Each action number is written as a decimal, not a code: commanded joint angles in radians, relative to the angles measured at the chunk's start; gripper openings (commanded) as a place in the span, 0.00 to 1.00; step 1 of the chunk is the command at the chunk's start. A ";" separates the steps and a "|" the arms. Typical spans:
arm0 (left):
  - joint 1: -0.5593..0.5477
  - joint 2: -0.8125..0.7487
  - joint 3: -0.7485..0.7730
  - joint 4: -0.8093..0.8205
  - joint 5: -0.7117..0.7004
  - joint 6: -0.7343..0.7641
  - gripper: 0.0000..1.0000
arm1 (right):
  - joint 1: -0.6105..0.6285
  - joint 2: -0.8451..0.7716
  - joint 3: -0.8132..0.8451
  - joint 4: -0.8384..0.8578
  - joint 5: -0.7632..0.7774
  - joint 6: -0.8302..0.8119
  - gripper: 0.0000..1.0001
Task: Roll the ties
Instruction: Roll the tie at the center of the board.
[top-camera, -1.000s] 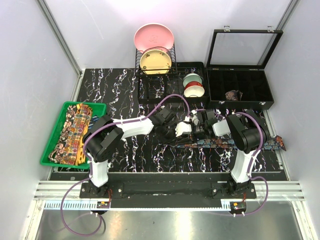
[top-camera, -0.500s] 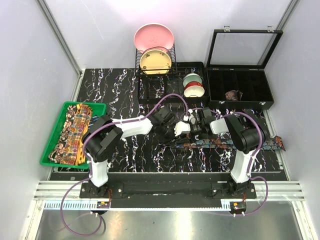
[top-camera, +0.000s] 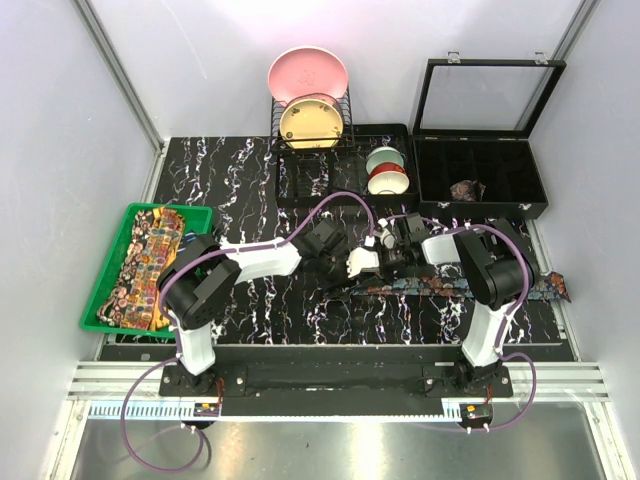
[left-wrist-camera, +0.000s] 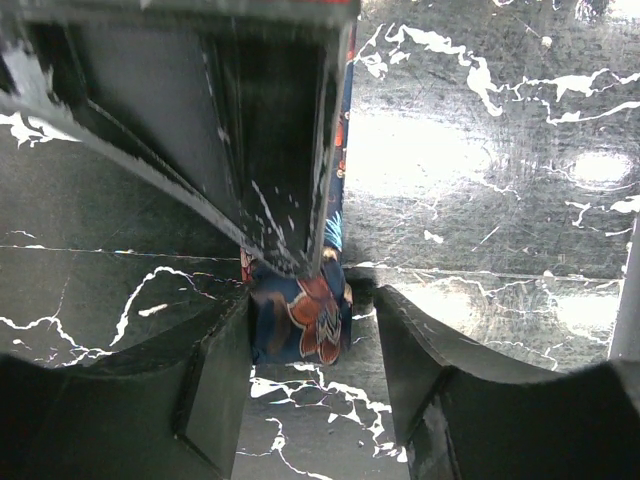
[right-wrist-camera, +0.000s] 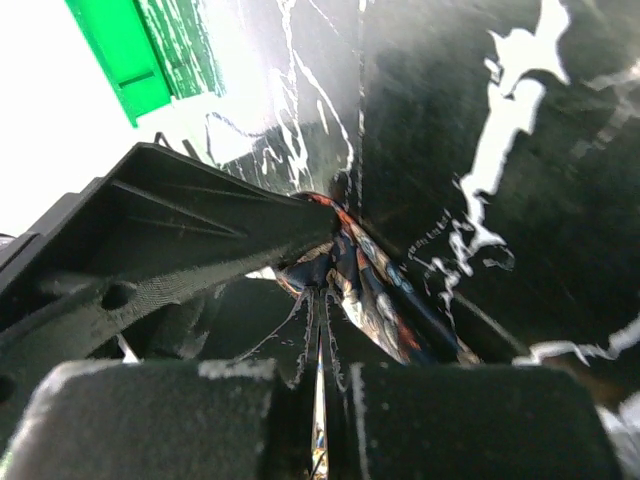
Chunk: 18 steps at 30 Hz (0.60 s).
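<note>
1. Left side: green tray (top-camera: 200, 213) at the table's left edge holds the yellow-orange paisley ties (top-camera: 145, 268), flat and unrolled. No change from 1 second ago.

2. Left arm: its elbow now sits lower and nearer the tray than 1 second ago. The left gripper (top-camera: 345, 268) is at table centre. The wrist view shows its jaws about half open, wider than before. Its fingers (left-wrist-camera: 215, 390) stand on either side of the narrow end of the dark blue tie (left-wrist-camera: 300, 320). The left-hand finger is against the fabric and the right-hand one is apart. No clamp on the tie.

3. Centre to right: the dark blue tie (top-camera: 450, 285) lies flat along the table (top-camera: 250, 170), narrow end at centre, wide end at the right edge, as before.

4. Right arm: the right gripper (top-camera: 385, 258) has shifted slightly left, tip to tip with the left one. Its jaws, open 1 second ago, are now fully closed (right-wrist-camera: 318, 385), and the tie's narrow end (right-wrist-camera: 372, 295) runs into the seam between them.

5. Rear right: black case (top-camera: 480, 210), lid up, contains 1 rolled tie (top-camera: 466, 189). Unchanged.
</note>
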 joint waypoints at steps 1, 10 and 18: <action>0.008 0.016 -0.027 -0.039 -0.075 0.009 0.57 | -0.027 -0.053 0.009 -0.093 0.049 -0.073 0.00; 0.012 -0.002 -0.024 -0.038 -0.067 0.000 0.61 | -0.046 -0.037 0.027 -0.186 0.118 -0.159 0.00; 0.013 0.003 -0.022 -0.021 -0.058 0.017 0.16 | -0.047 -0.003 0.049 -0.202 0.115 -0.173 0.00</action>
